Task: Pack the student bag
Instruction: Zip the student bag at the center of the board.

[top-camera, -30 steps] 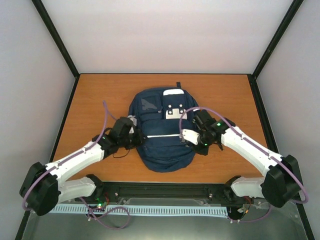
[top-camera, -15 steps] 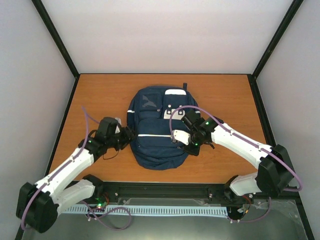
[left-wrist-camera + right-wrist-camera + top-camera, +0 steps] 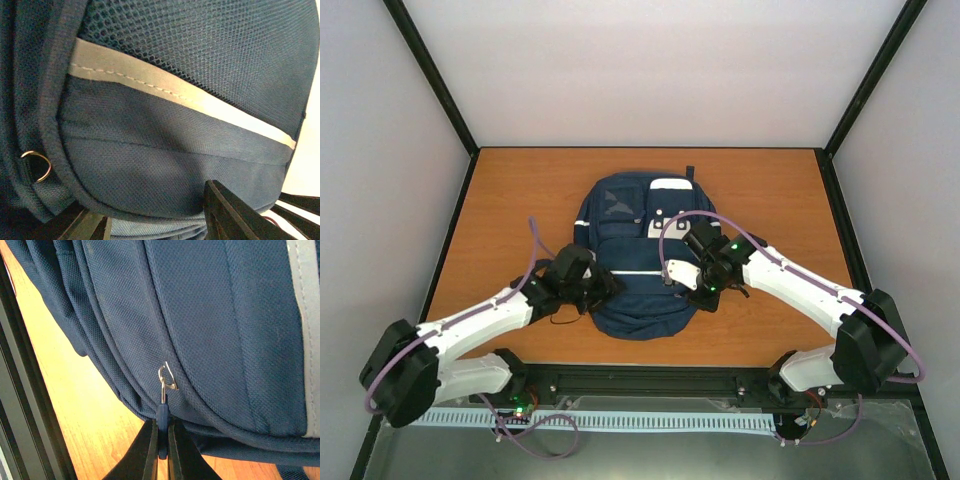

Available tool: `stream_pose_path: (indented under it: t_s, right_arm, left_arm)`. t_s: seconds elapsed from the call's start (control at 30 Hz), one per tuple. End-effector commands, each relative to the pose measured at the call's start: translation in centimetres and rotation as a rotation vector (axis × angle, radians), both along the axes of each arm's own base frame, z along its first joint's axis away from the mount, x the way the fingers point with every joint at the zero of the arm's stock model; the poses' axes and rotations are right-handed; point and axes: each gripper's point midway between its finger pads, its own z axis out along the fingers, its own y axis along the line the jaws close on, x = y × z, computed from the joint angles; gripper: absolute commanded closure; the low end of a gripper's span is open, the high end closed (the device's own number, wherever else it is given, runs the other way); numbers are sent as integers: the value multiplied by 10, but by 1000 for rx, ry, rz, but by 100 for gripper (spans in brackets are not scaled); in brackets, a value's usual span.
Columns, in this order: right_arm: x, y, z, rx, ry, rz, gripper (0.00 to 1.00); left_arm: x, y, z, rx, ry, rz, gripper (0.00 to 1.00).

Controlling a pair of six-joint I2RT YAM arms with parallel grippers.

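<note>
Your left gripper (image 3: 602, 286) sits at the near-left side of the student bag (image 3: 638, 305). In the left wrist view its fingers (image 3: 235, 217) stand well apart, so the jaws are roughly half spread with nothing pinched; the bag's rounded lower edge hangs just in front of them, and a small metal D-ring (image 3: 36, 164) shows on the seam off to the left.

The bag lies flat around the middle of the table (image 3: 520, 190), front pocket up, top end toward the far edge and bottom end toward the near edge; the thin white stripe (image 3: 638, 272) runs across it between your two grippers.

Over on the bag's right side, your right gripper (image 3: 162, 440) is clamped tight on the dark zip pull (image 3: 162, 412). The pull sits right between the fingertips, with its little metal loop (image 3: 167, 377) poking out above them against the navy fabric; bare wood shows just left of that seam.
</note>
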Motion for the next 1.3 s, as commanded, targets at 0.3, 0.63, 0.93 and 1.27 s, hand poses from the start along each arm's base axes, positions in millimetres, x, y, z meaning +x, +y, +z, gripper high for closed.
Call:
stream_pose_path:
  t_s: [0.3,0.63,0.93,1.27]
  right_arm:
    - [-10,-10,-1,-17,-10,8,97]
    - [11,-42,-8,-70,-72,-41,97]
    - [50,-68,-17,-68,-96,-122,97]
    - [77,-64,-20,-13,-149,-191,97]
  left_arm:
    - [28,-4,14,39,-109,94,73]
    - [27,7,7,81,-126,106,99]
    - [24,10,2,101,-134,91,99]
    - [22,8,-2,105,-140,62,99]
